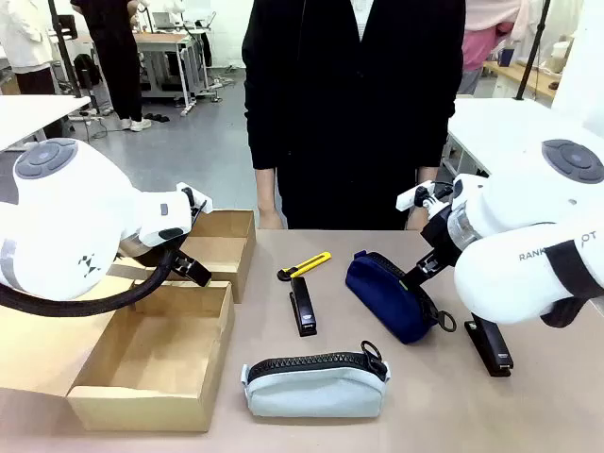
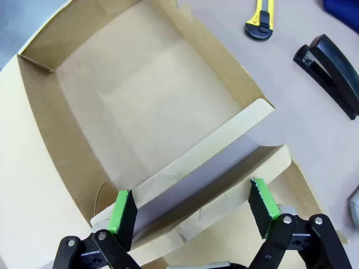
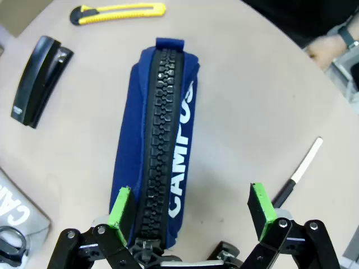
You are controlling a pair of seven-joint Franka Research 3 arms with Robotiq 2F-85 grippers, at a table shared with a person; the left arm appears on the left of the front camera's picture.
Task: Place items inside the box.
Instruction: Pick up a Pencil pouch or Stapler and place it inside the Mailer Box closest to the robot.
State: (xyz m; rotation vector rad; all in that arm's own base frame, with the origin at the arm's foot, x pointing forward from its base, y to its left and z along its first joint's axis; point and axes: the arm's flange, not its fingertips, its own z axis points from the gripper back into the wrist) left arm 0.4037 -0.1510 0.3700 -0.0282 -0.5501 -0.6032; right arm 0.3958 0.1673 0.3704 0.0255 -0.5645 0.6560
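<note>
Front view: an open cardboard box [image 1: 151, 377] is noted at the left of the counter [image 1: 377, 429]. The navy "CAMPUS" pouch [image 1: 392, 294], grey-blue pouch [image 1: 316, 382], centre stapler [image 1: 302, 307], right-hand stapler [image 1: 491, 347] and utility knife [image 1: 304, 265] are found outside it.

Left wrist view: the left gripper [image 2: 193, 216] fingers are held spread and empty above a box flap.

Right wrist view: the right gripper [image 3: 190, 210] fingers are held spread about the navy pouch's near end. Contact cannot be confirmed.

Robotics lab, white worktables [image 1: 28, 111], workbench [image 1: 170, 45] on grey floor [image 1: 193, 151]
</note>
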